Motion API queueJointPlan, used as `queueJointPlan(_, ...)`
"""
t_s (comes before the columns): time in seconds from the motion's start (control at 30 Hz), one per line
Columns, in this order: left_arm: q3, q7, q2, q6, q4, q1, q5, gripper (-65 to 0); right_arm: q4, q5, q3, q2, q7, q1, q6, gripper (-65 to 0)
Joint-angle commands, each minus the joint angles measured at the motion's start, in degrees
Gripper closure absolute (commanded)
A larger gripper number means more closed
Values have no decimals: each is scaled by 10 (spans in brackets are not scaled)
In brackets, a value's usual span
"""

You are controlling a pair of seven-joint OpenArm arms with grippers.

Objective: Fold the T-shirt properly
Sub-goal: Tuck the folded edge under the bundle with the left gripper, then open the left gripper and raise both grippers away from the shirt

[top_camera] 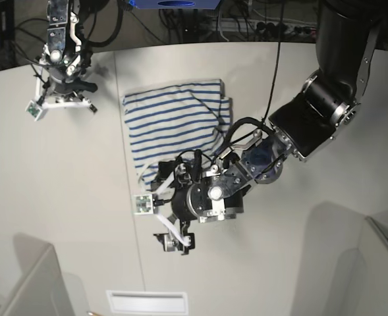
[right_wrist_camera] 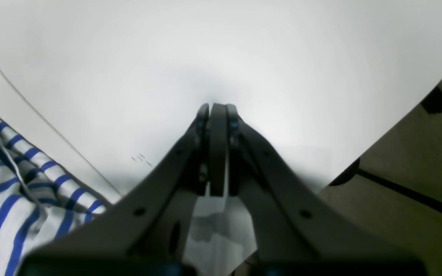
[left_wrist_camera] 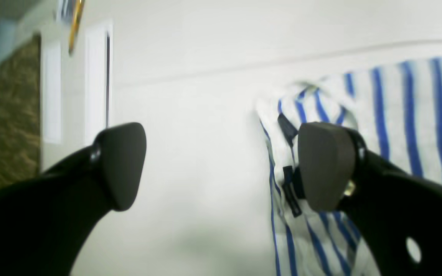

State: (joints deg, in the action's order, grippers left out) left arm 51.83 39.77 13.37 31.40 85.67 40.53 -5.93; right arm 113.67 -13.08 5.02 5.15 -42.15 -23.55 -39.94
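On the white table (top_camera: 62, 197), left arm (top_camera: 299, 125) bends over T-shirt (top_camera: 174, 122), jaws released; right jaws clenched empty.

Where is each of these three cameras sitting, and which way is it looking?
Left wrist: rides on the left arm, looks past the open left gripper at the table and the T-shirt edge.
Right wrist: rides on the right arm, looks along the shut right gripper at bare table; T-shirt at the lower left.
Base: overhead, looking down on the table, both arms and the folded T-shirt.
Shared: all three show the striped T-shirt and white table.
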Motion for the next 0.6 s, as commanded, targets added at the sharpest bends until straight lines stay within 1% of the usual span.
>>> queueJointPlan(0.0,-12,0,22,-8,26,-2,8,-568,12,9,6,4,13,3,-1,0)
queueJointPlan(0.03,-27,0,37,-8,50,-18,9,-528,12,10,6,4,13,3,-1,0)
queueJointPlan(0.1,-87,0,62,-9,101,-72,11,-385,12,10,7,4,15,4,-1,0)
queueJointPlan(0.13,-131,0,70,-9,129,-103,14,-278,12,11,7,4,20,4,-1,0)
queueJointPlan(0.17,-166,0,73,-9,157,-132,21,-186,12,11,7,4,33,3,-1,0)
queueJointPlan(0.23,-244,0,74,-16,210,-211,55,0,12,11,7,4,60,-1,-1,0)
queueJointPlan(0.27,-281,-1,72,-26,236,-255,79,0,12,12,7,6,71,-2,-1,0)
queueJointPlan(0.33,-336,-4,70,-31,274,-328,124,0,12,12,1,25,91,-6,19,0)
queueJointPlan(0.43,-362,-21,70,-34,286,-389,152,0,12,12,2,34,123,-15,46,0)
queueJointPlan(0.5,-393,-53,73,-34,286,-444,153,0,13,12,6,39,154,-32,56,0)
queueJointPlan(0.53,-408,-75,72,-34,286,-469,153,0,13,12,7,46,171,-42,61,0)
queueJointPlan(0.57,-426,-108,72,-34,286,-502,153,0,13,12,7,56,193,-59,65,0)
